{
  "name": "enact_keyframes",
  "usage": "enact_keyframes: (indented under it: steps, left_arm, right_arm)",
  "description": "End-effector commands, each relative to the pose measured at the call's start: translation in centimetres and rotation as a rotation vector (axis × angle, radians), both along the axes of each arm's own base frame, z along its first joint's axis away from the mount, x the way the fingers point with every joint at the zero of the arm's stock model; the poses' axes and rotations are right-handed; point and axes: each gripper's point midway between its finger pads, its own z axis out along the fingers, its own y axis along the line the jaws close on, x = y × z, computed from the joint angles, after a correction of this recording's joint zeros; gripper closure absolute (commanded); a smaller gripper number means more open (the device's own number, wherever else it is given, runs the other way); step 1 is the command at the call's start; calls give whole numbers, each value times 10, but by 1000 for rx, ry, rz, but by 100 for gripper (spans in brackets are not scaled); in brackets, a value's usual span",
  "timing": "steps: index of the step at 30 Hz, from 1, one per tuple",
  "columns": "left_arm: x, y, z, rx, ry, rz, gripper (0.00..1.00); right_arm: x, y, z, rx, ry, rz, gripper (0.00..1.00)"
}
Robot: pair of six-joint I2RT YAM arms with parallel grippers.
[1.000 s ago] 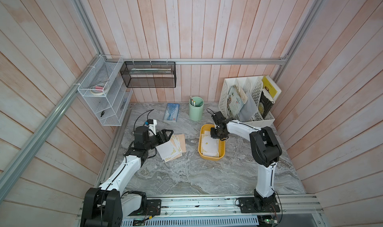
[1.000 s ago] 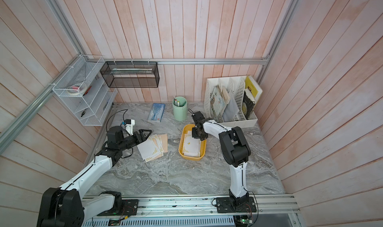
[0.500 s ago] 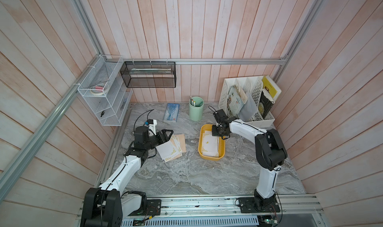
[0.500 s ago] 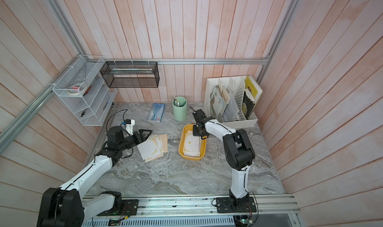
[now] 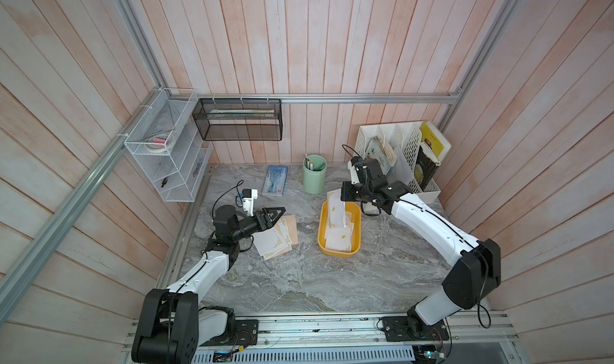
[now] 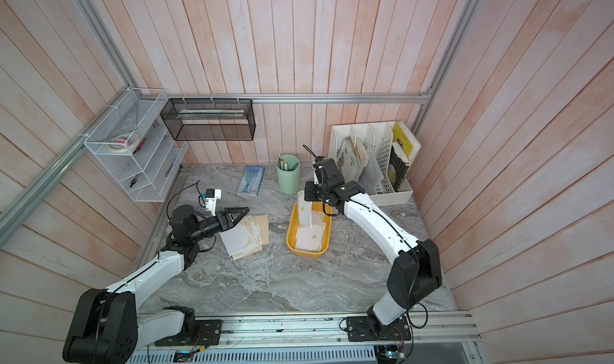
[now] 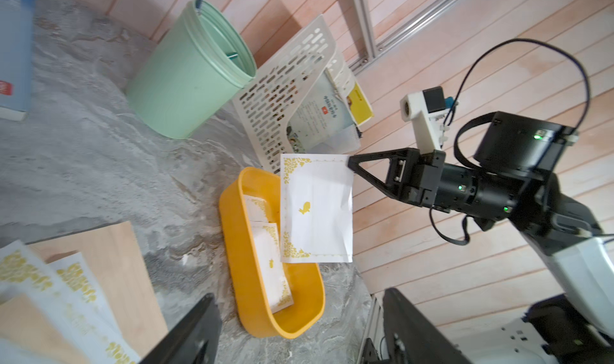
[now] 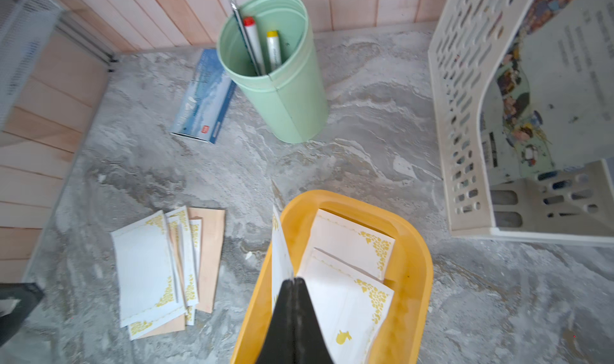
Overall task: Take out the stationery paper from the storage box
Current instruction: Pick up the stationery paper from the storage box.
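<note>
The storage box [image 5: 321, 239] [image 6: 289, 236] is a yellow tub near the table's middle. White, gold-cornered stationery paper [image 5: 339, 238] [image 8: 349, 244] lies inside it. My right gripper [image 5: 344, 196] [image 7: 351, 162] [image 8: 294, 281] is shut on the top corner of one sheet [image 5: 336, 210] [image 6: 305, 213] [image 7: 315, 209], which hangs upright over the box's far end. A pile of white and peach-tan sheets [image 5: 277, 237] [image 8: 156, 266] lies on the table left of the box. My left gripper [image 5: 278, 213] [image 6: 244, 213] [image 7: 299, 296] hovers open over that pile's far edge, holding nothing.
A green pen cup [image 5: 314, 174] and a blue booklet [image 5: 275, 180] stand behind the box. The white file organizer [image 5: 398, 153] sits at the back right, close behind my right wrist. A black mesh basket [image 5: 237, 123] and a white wire shelf [image 5: 166, 159] hang on the walls.
My right gripper has shut on a sheet and lifted it up out of the box, moving slightly back. The left arm has moved slightly up and sideways.
</note>
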Motion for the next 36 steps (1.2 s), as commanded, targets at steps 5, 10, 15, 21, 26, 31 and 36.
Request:
enact_keyframes:
  steps: [5, 10, 15, 21, 26, 31, 36]
  left_arm:
    - [-33, -15, 53, -147, -252, -215, 20]
    - [-37, -17, 60, -193, -283, -259, 20]
    - [-30, -18, 58, -204, -280, -253, 20]
    - [-24, -21, 60, -186, -289, -245, 20]
    - [-21, -34, 58, -140, -293, -255, 20]
    - [-20, -47, 59, -81, -309, -249, 20]
    - [-22, -49, 63, -32, -321, -234, 39]
  right_arm:
    - [-39, 49, 78, 311, -146, 306, 100]
    - [-65, 67, 111, 468, -181, 462, 100]
    - [-81, 76, 133, 538, -207, 538, 100]
    - [-93, 89, 143, 558, -221, 586, 100]
    - [-96, 103, 143, 565, -212, 619, 100]
    - [-96, 114, 139, 567, -194, 643, 100]
    - [-86, 116, 127, 539, -171, 610, 100]
